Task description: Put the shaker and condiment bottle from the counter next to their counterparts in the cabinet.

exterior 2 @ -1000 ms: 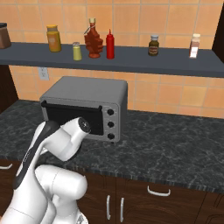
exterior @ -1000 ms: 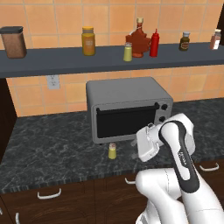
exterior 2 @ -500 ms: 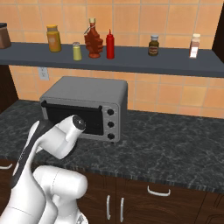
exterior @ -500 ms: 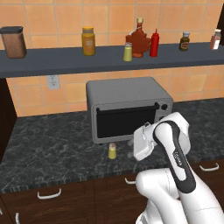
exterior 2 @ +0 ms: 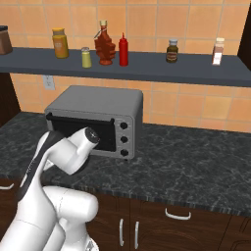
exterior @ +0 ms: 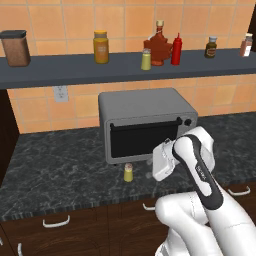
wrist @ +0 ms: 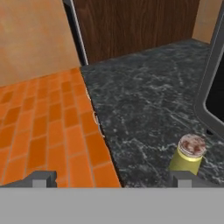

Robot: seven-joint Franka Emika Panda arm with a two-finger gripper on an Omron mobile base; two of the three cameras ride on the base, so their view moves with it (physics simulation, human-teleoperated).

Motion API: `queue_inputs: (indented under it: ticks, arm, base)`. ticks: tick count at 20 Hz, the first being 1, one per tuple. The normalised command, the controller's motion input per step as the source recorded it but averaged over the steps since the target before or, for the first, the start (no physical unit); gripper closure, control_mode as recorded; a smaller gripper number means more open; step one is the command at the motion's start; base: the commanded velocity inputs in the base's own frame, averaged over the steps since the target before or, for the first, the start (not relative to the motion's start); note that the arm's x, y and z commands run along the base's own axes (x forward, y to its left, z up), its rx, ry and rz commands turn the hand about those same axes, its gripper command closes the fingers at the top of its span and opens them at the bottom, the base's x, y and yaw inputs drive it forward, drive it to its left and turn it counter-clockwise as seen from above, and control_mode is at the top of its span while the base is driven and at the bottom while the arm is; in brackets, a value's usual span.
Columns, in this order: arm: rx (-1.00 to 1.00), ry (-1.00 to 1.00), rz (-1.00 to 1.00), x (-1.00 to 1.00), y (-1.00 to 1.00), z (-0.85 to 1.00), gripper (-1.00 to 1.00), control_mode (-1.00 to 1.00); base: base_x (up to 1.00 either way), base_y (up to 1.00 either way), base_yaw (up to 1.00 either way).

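Note:
A small yellow-green shaker (exterior: 128,173) stands on the dark counter in front of the toaster oven's left corner. In the hand view this shaker (wrist: 189,155) sits just beyond my right fingertip (wrist: 181,177). My gripper (wrist: 111,178) is open and holds nothing. The white hand (exterior: 162,161) hovers just right of the shaker. On the cabinet shelf (exterior: 60,72) a matching shaker (exterior: 146,60), the red maple-leaf bottle (exterior: 158,45) and the red condiment bottle (exterior: 176,50) stand side by side. The right base view shows the same trio, with the condiment bottle (exterior 2: 123,50) rightmost.
The grey toaster oven (exterior: 145,125) stands on the counter behind the hand. The shelf also carries a brown canister (exterior: 15,47), an orange-yellow jar (exterior: 101,46), a dark brown bottle (exterior: 212,47) and a pale shaker (exterior: 246,45). The counter's front edge (wrist: 100,131) drops to an orange tiled floor.
My hand has edged slightly left toward the counter shaker, and the jaws have stayed open. Nothing else has moved.

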Motion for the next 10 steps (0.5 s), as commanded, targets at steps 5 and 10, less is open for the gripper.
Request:
queue_inputs:
  ticks: [5,10]
  arm:
    - [0.09,-0.13,-0.02,0.00,0.01,-0.96,-1.00,-1.00]
    - [0.15,-0.17,-0.01,-0.03,0.19,-0.99,-1.00,-1.00]
  base:
    - [0.00,0.00,0.00]
    - [0.00,0.00,0.00]
